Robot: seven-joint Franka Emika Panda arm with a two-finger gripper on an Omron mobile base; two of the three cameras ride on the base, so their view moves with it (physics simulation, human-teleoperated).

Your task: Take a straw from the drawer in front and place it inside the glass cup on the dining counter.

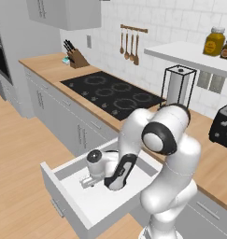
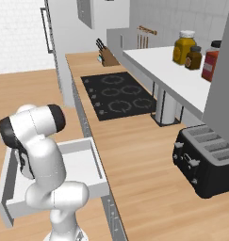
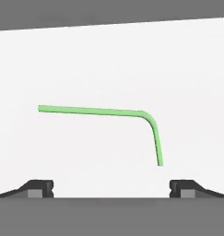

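I see the drawer (image 1: 94, 205) pulled out below the wooden counter (image 2: 134, 155) by the cooktop (image 1: 112, 93). The green straw (image 3: 99, 110), bent, lies on its white floor; my gripper (image 3: 111, 186) hovers over it, fingers apart, tips cut off.

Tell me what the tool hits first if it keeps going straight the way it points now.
Most likely the green straw lying on the white floor of the open drawer. The open tool points down at it, fingertips apart on either side. Depth is unclear; beside the straw, it meets the drawer floor.
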